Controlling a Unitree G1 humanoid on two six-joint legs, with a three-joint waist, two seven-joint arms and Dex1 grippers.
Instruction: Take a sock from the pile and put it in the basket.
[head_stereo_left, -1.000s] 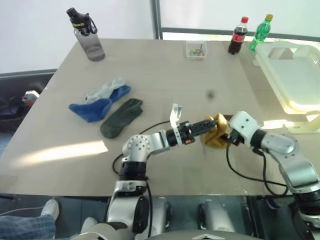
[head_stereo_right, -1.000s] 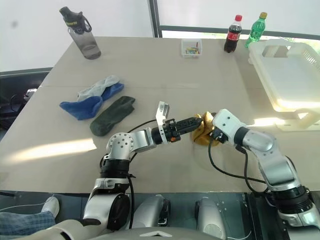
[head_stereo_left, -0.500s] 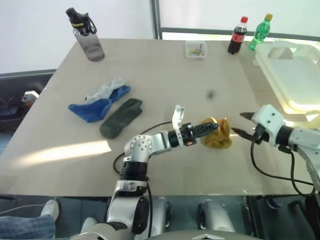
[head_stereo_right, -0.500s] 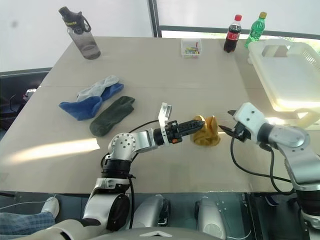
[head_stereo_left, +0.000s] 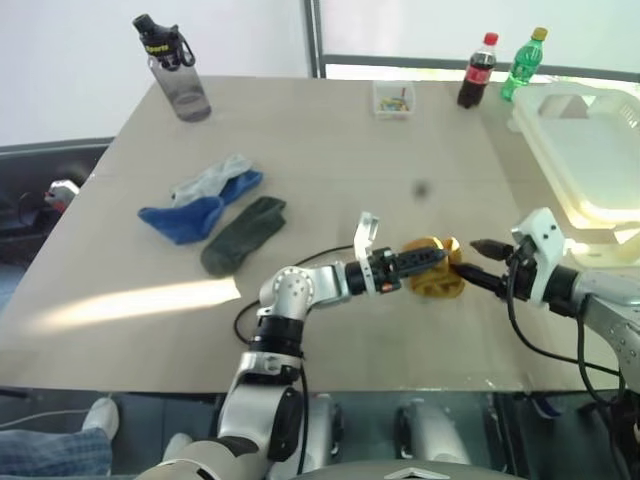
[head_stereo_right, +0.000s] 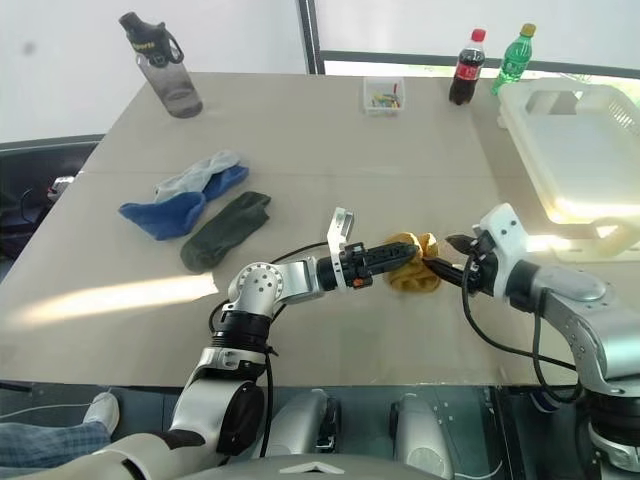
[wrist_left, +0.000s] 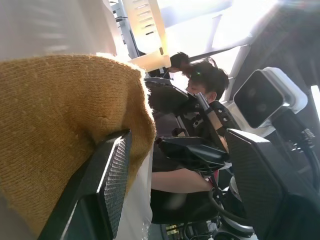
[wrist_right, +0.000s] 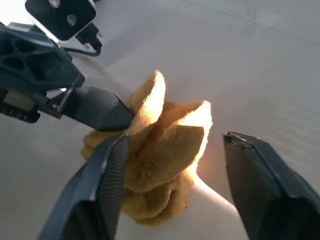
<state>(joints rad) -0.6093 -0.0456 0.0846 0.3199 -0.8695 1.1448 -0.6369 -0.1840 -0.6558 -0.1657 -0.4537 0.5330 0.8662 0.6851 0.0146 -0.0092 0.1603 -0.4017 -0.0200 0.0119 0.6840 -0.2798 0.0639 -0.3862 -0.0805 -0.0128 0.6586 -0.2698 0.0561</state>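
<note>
So the left claw is reaching across toward the robot's right and has one black finger tucked into the bunched-up mustard yellow knitted sock, with the other finger well apart, clear of the sock, so it isn't pinching the fabric and doesn't have hold of it; the sock's lower part looks to be resting on the pale beige counter. The right claw points back at it from the other side, fingers spread wide with nothing between them yet, its tips right up against the sock's edge; in the right wrist view the sock sits in the gap between the two spread fingers, closer to one than the other. The rest of the pile, a bright blue sock, a pale grey-white one and a dark green one, lies well off beyond the left claw's arm, on the robot's left side of the counter. The big shallow white plastic basket with slotted sides sits past the right claw, out at the far right corner, well apart from the yellow sock. Further back from both claws there's a grey see-through sports bottle, a small clear box of coloured bits, a dark cola bottle and a green soda bottle.
</note>
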